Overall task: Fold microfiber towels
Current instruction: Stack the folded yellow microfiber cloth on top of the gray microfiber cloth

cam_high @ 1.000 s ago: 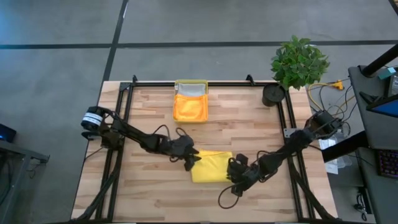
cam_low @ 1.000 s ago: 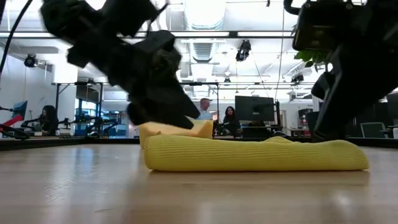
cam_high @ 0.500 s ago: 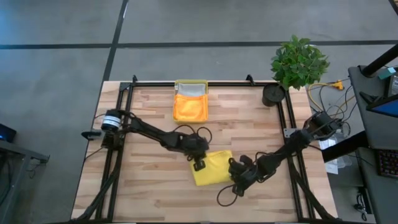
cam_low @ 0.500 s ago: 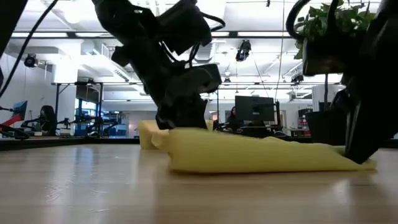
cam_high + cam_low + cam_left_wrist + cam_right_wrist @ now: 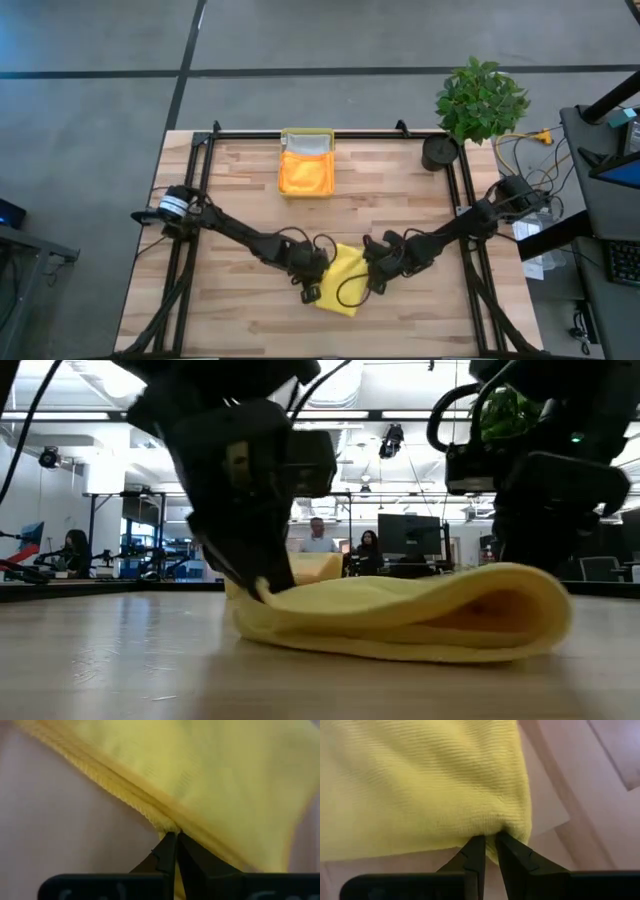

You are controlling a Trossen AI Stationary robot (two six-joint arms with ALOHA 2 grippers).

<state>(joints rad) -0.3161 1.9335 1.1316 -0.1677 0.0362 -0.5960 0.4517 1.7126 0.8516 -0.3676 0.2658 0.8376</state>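
From above, we see the yellow towel [image 5: 343, 279] lying on the table [image 5: 240, 190] well in front of the tray [image 5: 307, 135], with the left tool [image 5: 308, 290] at its near-left corner and the right tool [image 5: 374, 281] at its right edge. From table height, the towel [image 5: 400, 610] is doubled over with a rounded fold, so we judge a fold is in hand. Each wrist view shows its tool pinching the towel's [image 5: 210, 775] hem, fingers pressed together on cloth [image 5: 420, 785]; next we would lay the held edge flat on the lower layer, then let go.
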